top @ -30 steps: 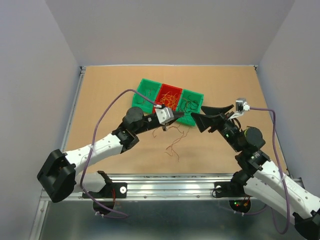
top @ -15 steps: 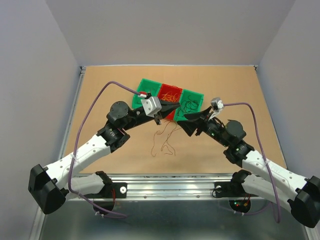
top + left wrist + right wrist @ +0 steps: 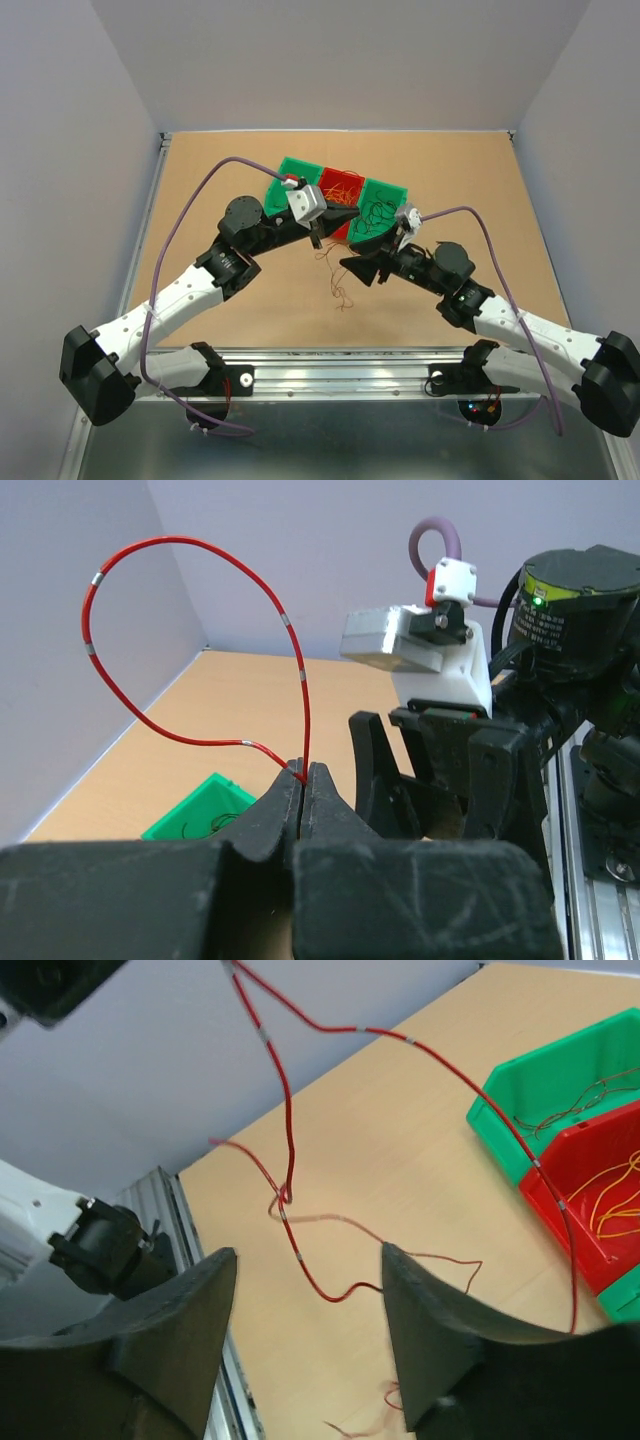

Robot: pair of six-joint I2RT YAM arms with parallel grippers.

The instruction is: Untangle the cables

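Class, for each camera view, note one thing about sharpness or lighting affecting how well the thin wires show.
Top external: soft, even light, no glare, yet the hanging wires are barely resolved. Left wrist: the red wire reads crisp against the pale wall. Right wrist: one thin strand looks smeared.

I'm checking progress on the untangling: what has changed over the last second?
The left gripper, shut on a red wire, has lifted up and back toward the bins, pulling the trailing strands up with it. The right gripper, open, has swung left to the hanging strands, which now run between its jaws. The three bins have not moved.
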